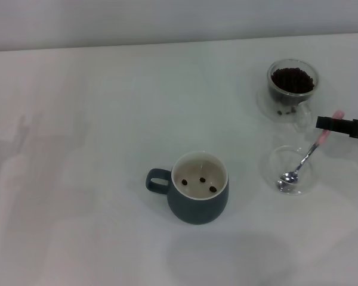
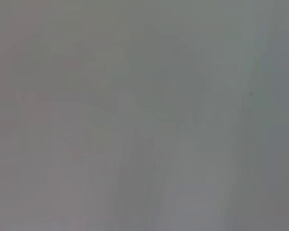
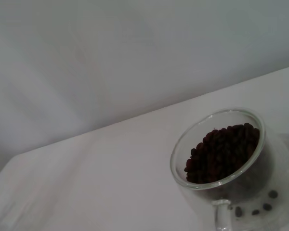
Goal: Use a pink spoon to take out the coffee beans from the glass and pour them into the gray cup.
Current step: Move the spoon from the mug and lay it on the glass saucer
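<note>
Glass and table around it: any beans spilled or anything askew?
No beans on the table. A few sit on the clear saucer under the glass. Three lie in the cup. The spoon leans in a clear dish, right pincer at its handle.

Glass [image 1: 293, 88] behind spoon [image 1: 298, 167]; cup [image 1: 198, 196] to their left.

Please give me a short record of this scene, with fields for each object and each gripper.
glass: upright, holds a heap of coffee beans
gray cup: upright, three beans inside
pink spoon: bowl resting in clear dish, handle at right gripper
right gripper: at spoon handle, grip unclear
left gripper: out of view
table: white
</note>
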